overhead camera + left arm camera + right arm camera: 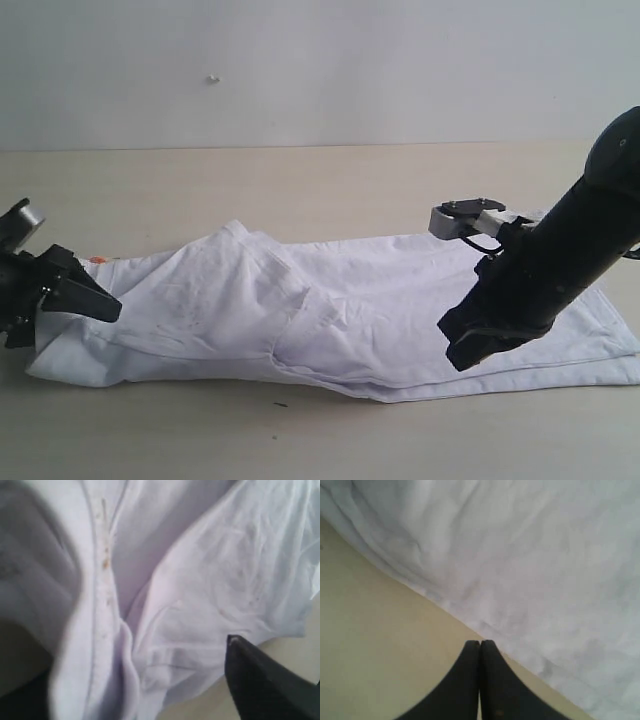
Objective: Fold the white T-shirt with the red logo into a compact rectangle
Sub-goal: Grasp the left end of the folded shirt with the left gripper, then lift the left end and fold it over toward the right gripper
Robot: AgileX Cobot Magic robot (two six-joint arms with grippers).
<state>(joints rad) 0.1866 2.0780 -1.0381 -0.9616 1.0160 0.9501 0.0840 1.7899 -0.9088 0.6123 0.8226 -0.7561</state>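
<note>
Count: two grippers, one T-shirt, one table.
Right gripper [480, 647]: its two black fingers are pressed flat together with nothing between them.
Right gripper, place: in its wrist view the closed tips sit over bare table, just beside a hem edge of the shirt. They do not touch the tabletop.
Right arm [570, 240]: it slants down from the upper right of the exterior view, wrist bent, with the gripper pointing down and toward the middle over the right part of the cloth.
Left gripper [75, 298]: its fingers stand well apart. One dark finger [265, 685] is sharp in the wrist view, while the other side is only a dark blur.
Left gripper, contents: bunched white cloth with a stitched hem lies in the gap between the fingers. A firm pinch does not show.
Left arm: it sits low at the left edge of the exterior view, near table height, reaching in toward the shirt's left end.
White T-shirt [350, 300]: it lies on the table as a long, wrinkled band, stretched between the two grippers. Layers are folded over one another, and a ridge is raised left of centre.
Orange mark [97, 260]: a small spot at the shirt's left end, near the left gripper.
Table [300, 190]: pale beige, with the shirt lying across it.
</note>
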